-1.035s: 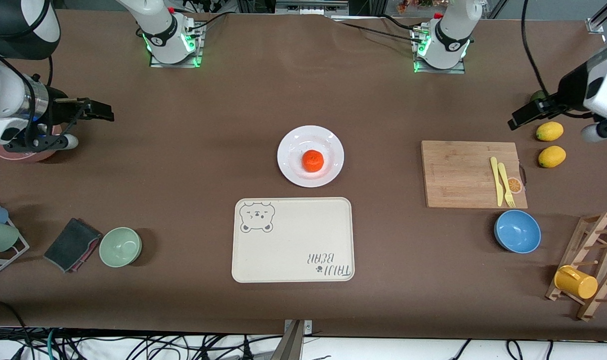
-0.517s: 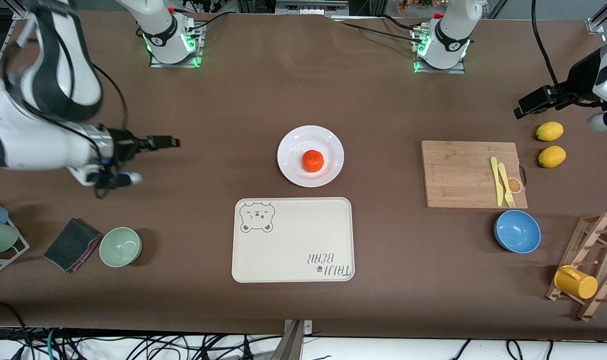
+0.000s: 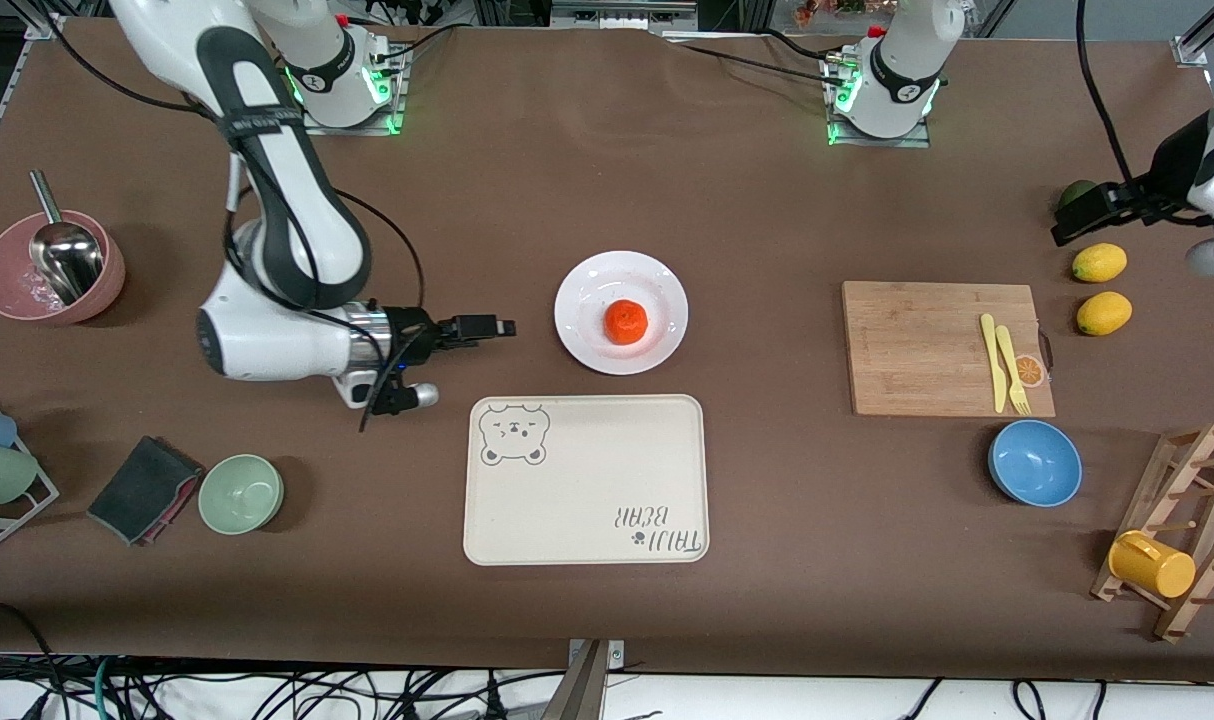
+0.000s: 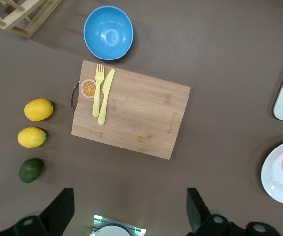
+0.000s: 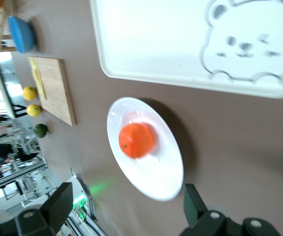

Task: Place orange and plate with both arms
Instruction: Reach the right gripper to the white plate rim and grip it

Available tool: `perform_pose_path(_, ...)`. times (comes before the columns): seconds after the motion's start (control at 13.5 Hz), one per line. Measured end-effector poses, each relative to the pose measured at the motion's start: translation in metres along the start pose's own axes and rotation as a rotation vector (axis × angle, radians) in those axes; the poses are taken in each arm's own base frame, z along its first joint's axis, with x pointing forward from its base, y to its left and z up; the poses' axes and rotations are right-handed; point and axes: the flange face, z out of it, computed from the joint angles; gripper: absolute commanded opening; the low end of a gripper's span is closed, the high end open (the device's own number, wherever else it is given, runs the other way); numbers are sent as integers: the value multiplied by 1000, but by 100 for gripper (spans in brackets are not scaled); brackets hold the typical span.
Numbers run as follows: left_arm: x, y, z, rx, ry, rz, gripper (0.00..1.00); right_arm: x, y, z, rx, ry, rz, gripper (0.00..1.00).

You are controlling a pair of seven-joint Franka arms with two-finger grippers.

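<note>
The orange (image 3: 626,321) lies in the middle of the white plate (image 3: 587,290), which stands at the table's centre, just farther from the front camera than the bear tray. My right gripper (image 3: 502,327) hangs open and empty over bare table beside the plate, toward the right arm's end. In the right wrist view the orange (image 5: 137,140) and the plate (image 5: 156,182) lie ahead of the open right gripper (image 5: 126,206). My left gripper (image 3: 1072,220) hovers open and empty over the table by the lemons; the left wrist view shows the left gripper (image 4: 129,206) wide apart, with the plate (image 4: 279,182) at its edge.
The cream bear tray (image 3: 587,500) lies beside the plate, nearer the front camera. Toward the left arm's end are a cutting board (image 3: 927,345) with yellow cutlery, a blue bowl (image 3: 1034,462), two lemons (image 3: 1099,263), a green fruit (image 3: 1075,190) and a mug rack (image 3: 1182,530). Toward the right arm's end sit a pink bowl (image 3: 7,290) and a green bowl (image 3: 240,493).
The right arm has swung from its end of the table in toward the plate, uncovering the pink bowl. The left gripper has drifted slightly toward the left arm's end. Both stay open.
</note>
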Motion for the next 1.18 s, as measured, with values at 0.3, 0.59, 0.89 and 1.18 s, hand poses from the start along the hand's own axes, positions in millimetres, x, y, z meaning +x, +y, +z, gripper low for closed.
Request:
perform_pose_path(0.3, 9, 2, 28, 7, -25, 1, 100, -21, 54, 74, 105, 12, -102, 94)
perform_pose_path(0.59, 7, 0, 38, 3, -43, 23, 100, -31, 75, 117, 203, 75, -162, 76)
perform_pose_path(0.89, 6, -7, 41, -3, -50, 33, 100, -38, 81, 150, 164, 83, -150, 75)
perform_pose_path(1.18, 5, -7, 41, -3, -50, 36, 100, -45, 76, 170, 153, 91, -139, 27)
